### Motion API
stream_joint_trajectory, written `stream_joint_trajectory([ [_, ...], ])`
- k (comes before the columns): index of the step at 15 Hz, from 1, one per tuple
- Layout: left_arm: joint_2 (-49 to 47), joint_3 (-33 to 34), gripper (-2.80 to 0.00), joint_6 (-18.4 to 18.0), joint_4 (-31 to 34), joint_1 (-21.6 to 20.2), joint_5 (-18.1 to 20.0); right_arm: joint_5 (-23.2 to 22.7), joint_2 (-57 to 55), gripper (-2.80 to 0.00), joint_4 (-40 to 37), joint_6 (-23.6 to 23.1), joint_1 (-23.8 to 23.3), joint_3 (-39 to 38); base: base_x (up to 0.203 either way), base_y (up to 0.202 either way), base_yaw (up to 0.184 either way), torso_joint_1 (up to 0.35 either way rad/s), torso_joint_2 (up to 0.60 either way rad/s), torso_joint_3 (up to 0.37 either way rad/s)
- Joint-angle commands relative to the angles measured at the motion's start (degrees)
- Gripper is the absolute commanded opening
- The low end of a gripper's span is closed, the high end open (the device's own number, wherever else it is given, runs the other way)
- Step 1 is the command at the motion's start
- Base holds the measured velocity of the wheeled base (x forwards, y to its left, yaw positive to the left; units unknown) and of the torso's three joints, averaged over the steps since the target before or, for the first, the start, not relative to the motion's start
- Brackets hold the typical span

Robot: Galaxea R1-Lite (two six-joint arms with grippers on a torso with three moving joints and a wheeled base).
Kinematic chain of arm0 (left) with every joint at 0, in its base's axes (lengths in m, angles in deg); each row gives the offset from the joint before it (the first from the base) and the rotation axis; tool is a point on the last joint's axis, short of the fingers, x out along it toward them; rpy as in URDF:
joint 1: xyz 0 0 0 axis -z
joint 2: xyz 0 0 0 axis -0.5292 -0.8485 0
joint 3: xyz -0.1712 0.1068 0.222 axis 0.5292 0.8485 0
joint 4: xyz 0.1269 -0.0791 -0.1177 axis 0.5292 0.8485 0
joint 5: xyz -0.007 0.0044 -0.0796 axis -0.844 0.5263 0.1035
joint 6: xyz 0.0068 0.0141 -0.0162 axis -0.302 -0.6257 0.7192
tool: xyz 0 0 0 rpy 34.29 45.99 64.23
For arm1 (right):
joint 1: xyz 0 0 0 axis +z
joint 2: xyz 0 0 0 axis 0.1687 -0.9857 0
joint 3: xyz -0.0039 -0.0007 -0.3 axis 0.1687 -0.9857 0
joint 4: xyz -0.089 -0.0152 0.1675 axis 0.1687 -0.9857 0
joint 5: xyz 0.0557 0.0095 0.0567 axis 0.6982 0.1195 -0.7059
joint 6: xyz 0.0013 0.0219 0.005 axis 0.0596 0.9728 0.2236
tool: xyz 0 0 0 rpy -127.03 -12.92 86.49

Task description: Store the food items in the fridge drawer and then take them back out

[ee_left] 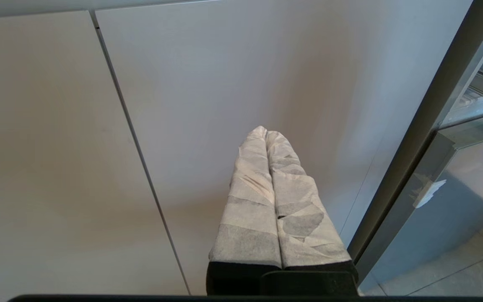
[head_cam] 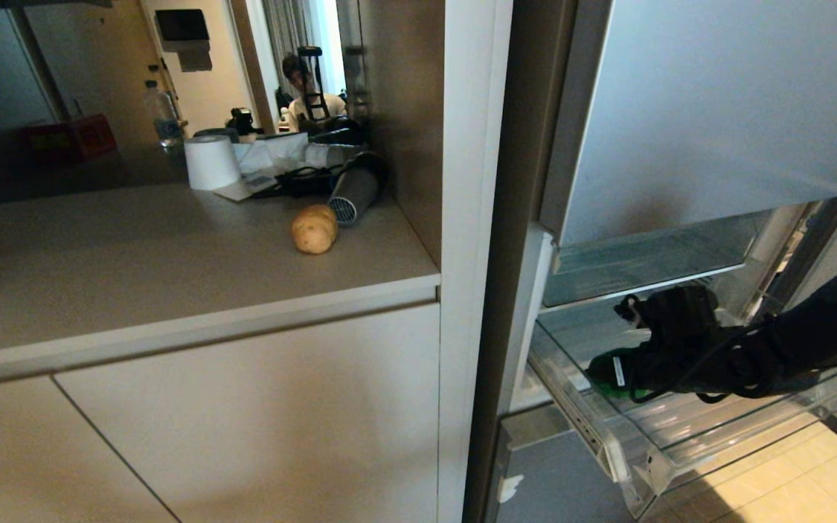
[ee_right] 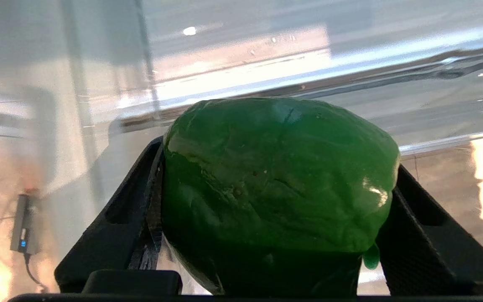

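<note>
A glossy dark-green bell pepper [ee_right: 279,176] sits between the black fingers of my right gripper [ee_right: 277,155], both fingers pressed to its sides. In the head view the right gripper [head_cam: 615,367] reaches into the pulled-out clear fridge drawer [head_cam: 651,454], low over its ribbed bottom, and a sliver of the bell pepper [head_cam: 602,379] shows at its tip. The tan potato [head_cam: 314,229] lies on the counter [head_cam: 135,254] to the left of the fridge. My left gripper [ee_left: 266,133] hangs shut and empty before the cabinet fronts; its wrapped fingers touch.
A grey hair dryer [head_cam: 353,195] lies just behind the potato, and a white paper roll [head_cam: 211,161] stands further back. A flat-fronted clear drawer [head_cam: 644,258] sits above the open one, under the silver-grey fridge door [head_cam: 724,109]. A seated person [head_cam: 309,94] is visible far behind.
</note>
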Motion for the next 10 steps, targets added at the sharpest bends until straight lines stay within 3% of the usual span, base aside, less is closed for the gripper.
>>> stream_joint_trajectory([
  [1,-0.06,0.62,-2.8,0.01,-0.04,-0.02,-0.01,-0.04,4.94,-2.8,0.12,-0.08,0.3,-2.05,0.0,0.0,0.0,0.0,0.0,0.0],
  [6,-0.06,0.62,-2.8,0.01,-0.04,-0.02,-0.01,1.16,16.43,-2.8,-0.34,-0.41,0.56,-8.14,0.0,0.0,0.0,0.0,0.0,0.0],
  [10,-0.06,0.62,-2.8,0.01,-0.04,-0.02,-0.01,4.64,28.78,-2.8,-8.35,-0.27,1.24,-9.57,0.0,0.0,0.0,0.0,0.0,0.0],
])
